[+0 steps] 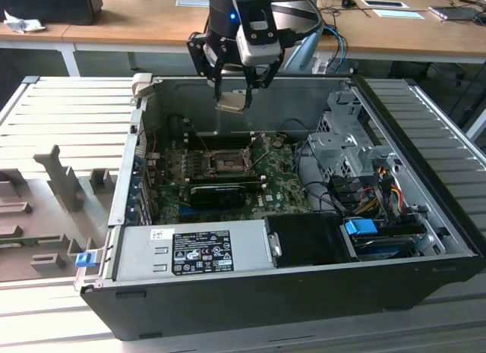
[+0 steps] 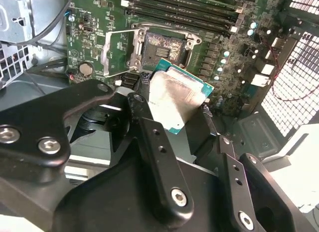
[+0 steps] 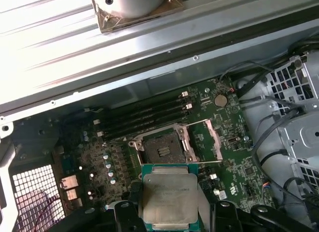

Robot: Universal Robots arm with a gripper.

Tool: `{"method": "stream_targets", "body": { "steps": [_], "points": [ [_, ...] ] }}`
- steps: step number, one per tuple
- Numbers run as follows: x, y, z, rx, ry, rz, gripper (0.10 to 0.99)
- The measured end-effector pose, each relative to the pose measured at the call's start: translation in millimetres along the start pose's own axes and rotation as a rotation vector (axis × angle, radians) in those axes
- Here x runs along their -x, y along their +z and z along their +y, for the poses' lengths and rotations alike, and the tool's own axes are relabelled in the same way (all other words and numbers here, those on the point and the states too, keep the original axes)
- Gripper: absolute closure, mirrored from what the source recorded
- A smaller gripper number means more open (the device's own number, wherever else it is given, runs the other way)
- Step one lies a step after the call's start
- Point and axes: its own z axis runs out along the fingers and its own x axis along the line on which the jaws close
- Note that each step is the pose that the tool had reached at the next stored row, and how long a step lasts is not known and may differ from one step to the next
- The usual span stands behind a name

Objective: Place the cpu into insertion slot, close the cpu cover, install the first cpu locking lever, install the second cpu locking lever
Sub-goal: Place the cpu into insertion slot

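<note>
The cpu (image 2: 180,97) — one corner hidden behind the tool (image 2: 172,110).

The scene counts 1 gripper (image 1: 235,89), 1 cpu (image 3: 169,197), 1 cpu cover (image 2: 115,52), 1 socket (image 3: 162,147), 1 motherboard (image 3: 239,159), 4 memory slots (image 3: 144,119) and 1 coin cell (image 3: 221,99). There is also 1 open computer case (image 1: 288,288), 1 power supply (image 1: 190,250) and 1 black finned card (image 1: 220,192).

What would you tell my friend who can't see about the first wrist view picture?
The gripper holds the cpu, a silvery square chip, above the green motherboard. The insertion slot is uncovered and holds no chip, with the cpu cover swung open beside it.
</note>
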Motion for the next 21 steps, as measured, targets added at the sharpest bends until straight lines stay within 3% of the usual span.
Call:
{"method": "stream_targets", "body": {
  "steps": [21],
  "points": [
    [0.0, 0.5, -0.1, 0.003, 0.140, -0.0124, 0.557]
  ]
}}
